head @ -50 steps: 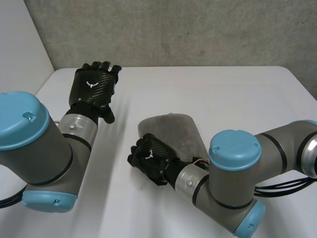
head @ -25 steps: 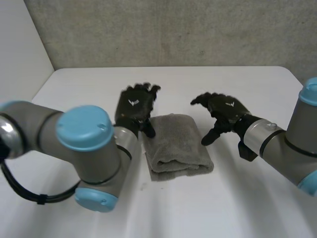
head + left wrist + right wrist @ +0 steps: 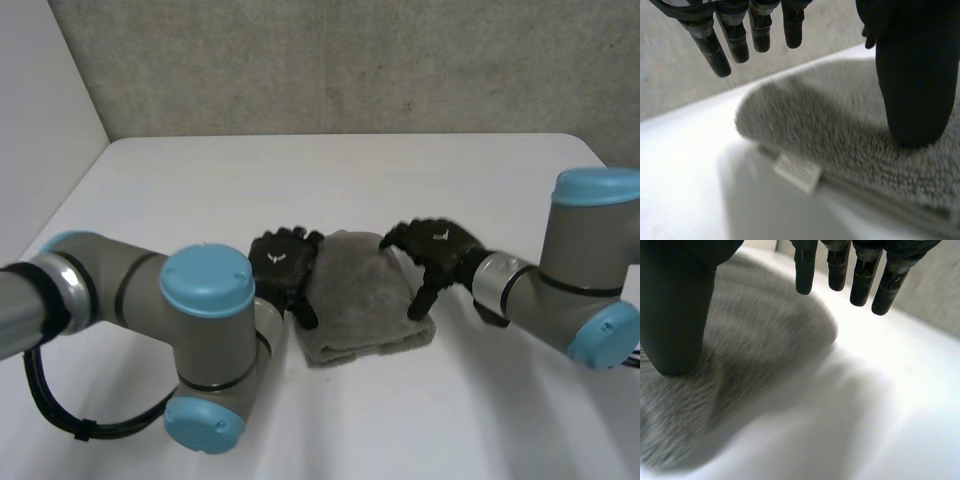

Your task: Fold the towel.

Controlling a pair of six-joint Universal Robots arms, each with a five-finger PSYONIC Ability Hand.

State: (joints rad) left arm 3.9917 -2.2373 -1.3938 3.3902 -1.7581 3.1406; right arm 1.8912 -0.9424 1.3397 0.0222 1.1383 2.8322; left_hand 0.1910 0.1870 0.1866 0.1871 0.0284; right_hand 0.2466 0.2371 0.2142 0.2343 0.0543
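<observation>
We note the towel [image 3: 360, 295], long axis running near to far; left hand [image 3: 280, 270] and right hand [image 3: 440, 248] flank it, fingers [image 3: 712, 52] straight, holding nothing.

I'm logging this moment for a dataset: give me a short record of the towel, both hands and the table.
towel: grey, folded, lying flat
table: white, under the towel
left hand: open, at the towel's left edge, thumb on the cloth
right hand: open, at the towel's right edge, thumb on the cloth
label: small white tab on the towel's edge
</observation>
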